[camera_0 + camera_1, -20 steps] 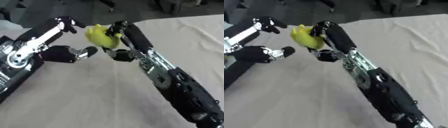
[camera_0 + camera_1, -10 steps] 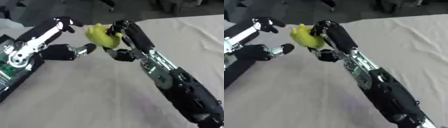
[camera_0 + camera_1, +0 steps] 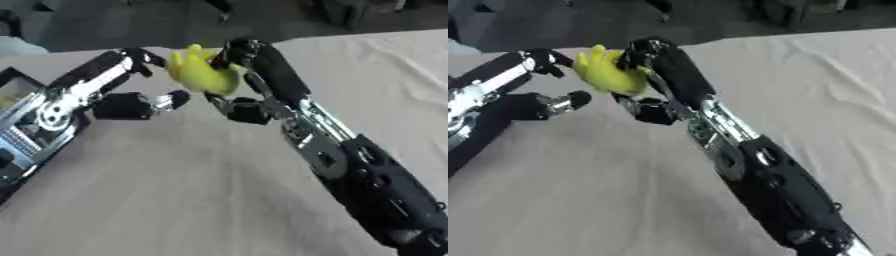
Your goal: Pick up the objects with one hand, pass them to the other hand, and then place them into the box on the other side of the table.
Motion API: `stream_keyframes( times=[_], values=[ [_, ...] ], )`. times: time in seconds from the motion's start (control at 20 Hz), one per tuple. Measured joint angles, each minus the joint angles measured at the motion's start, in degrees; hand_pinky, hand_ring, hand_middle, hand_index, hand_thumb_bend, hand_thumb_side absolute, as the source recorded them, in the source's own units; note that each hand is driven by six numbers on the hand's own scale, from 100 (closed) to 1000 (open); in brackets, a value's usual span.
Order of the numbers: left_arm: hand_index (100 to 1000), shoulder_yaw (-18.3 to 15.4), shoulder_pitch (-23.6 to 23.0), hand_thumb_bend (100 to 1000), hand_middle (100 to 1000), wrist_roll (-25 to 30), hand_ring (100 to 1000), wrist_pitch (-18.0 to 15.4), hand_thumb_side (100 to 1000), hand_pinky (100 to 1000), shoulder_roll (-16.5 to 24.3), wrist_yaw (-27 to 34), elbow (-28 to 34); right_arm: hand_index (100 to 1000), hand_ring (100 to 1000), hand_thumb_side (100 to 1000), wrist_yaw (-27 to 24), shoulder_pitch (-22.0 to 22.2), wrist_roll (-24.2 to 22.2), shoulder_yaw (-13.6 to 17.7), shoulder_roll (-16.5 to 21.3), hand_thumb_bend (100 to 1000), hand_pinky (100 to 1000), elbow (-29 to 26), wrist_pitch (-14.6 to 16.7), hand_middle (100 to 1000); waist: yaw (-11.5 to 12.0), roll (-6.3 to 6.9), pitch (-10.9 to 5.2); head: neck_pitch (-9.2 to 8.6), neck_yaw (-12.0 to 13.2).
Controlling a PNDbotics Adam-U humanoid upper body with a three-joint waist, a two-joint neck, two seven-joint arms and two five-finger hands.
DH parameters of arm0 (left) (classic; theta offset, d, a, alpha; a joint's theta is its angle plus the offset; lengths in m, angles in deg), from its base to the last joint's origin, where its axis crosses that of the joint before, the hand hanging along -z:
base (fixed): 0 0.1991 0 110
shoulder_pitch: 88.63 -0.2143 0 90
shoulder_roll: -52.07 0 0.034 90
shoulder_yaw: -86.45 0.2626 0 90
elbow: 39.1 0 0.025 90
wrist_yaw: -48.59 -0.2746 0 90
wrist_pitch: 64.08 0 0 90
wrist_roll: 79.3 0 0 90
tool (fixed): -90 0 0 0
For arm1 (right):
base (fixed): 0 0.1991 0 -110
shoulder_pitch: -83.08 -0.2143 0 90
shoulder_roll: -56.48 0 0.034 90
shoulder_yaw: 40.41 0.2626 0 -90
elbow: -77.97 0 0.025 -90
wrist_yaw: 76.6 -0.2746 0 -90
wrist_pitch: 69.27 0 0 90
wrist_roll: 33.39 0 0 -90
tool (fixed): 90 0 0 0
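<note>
A yellow soft object [image 3: 203,76] with a few stubby points is held above the table near its far edge. My right hand [image 3: 249,57] is shut on it: fingers curl over its top right side and the thumb [image 3: 238,109] sits below. The right arm runs in from the lower right. My left hand [image 3: 122,102] reaches in from the left and is open. Its upper finger [image 3: 140,56] points at the object's left side, and its thumb [image 3: 175,99] lies just under it. I cannot tell whether the left hand touches the object.
A beige cloth [image 3: 175,190] covers the table, with wrinkles at the right [image 3: 833,75]. A dark-rimmed thing [image 3: 12,86] shows at the left edge, partly behind my left arm. Beyond the far table edge lies dark floor with furniture legs.
The left arm has shifted slightly, keeping its fingers beside the yellow object. The right hand still holds the object in about the same place.
</note>
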Motion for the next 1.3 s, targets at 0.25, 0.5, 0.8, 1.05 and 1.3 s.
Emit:
stream_keyframes(
  times=[0.25, 0.5, 0.8, 1.05, 1.3],
  values=[
    [882, -0.35, 0.23, 492, 860, 0.84, 830, -2.71, 780, 939, -0.61, 0.94, -1.89, 553, 567, 100, -0.55, -0.14, 0.42, -0.04, 0.00, 236, 718, -0.03, 1.28, 422, 0.09, -0.08, 0.18, -0.12, 0.00],
    [880, -0.61, 0.41, 464, 861, 0.67, 828, -4.38, 785, 944, -1.09, 2.98, -2.59, 552, 567, 100, -1.38, -0.17, 0.50, -0.36, -0.01, 228, 715, -0.06, 2.74, 422, 0.20, -0.09, 0.39, -0.51, -0.01],
    [877, -0.62, 0.89, 465, 859, 0.61, 824, -5.82, 789, 944, -1.82, 5.17, -2.83, 553, 568, 100, -2.00, -0.21, 0.55, -0.42, -0.07, 218, 713, -0.18, 4.16, 422, 0.33, -0.20, 0.59, -0.67, -0.04],
    [874, -0.47, 1.42, 443, 858, 1.19, 824, -6.58, 799, 945, -2.51, 6.43, -2.86, 552, 568, 100, -2.12, -0.67, 0.53, -0.69, -0.39, 219, 710, -0.20, 4.62, 422, 0.36, -0.29, 0.63, -0.68, -0.04],
    [872, -0.39, 1.84, 437, 857, 1.86, 823, -6.95, 804, 945, -2.86, 6.70, -2.74, 552, 568, 100, -2.46, -0.69, 0.82, -0.76, -0.59, 210, 708, -0.51, 5.24, 422, 0.37, -0.29, 0.68, -0.68, -0.05]
  ],
)
